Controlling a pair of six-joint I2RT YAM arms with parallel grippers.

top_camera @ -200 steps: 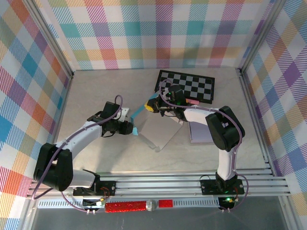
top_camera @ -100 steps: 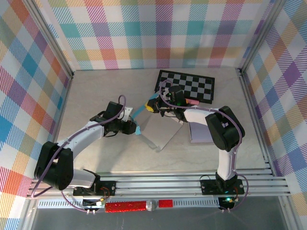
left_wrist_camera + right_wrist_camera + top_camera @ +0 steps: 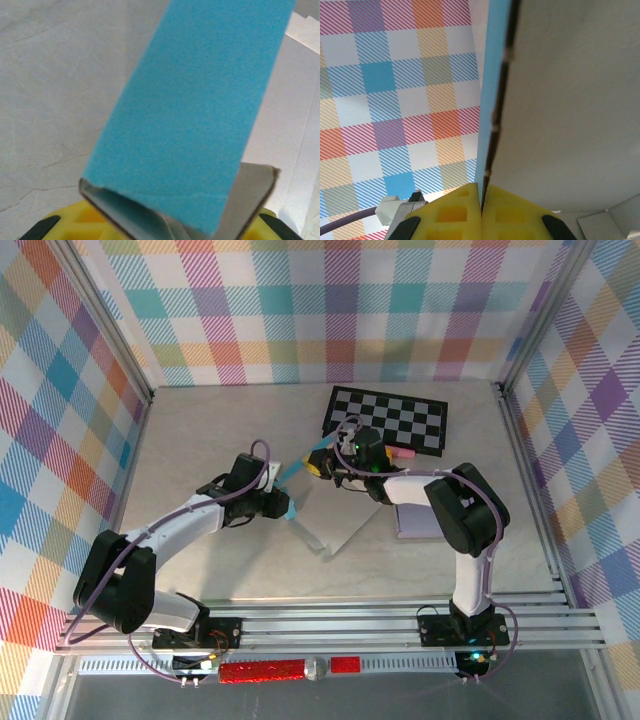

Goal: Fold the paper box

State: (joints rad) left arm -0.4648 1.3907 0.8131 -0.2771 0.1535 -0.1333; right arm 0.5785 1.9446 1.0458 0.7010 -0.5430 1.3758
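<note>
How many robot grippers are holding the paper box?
1. The left gripper is part open around the paper box's blue flap, on the box's left side. The right gripper clamps the box's far edge, beside the checkerboard mat.

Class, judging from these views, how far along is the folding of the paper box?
Done: one blue flap of the paper box is creased over. In hand: only the right gripper pinches the box. Left: its large grey panel is unfolded, so no closed box yet.
</note>
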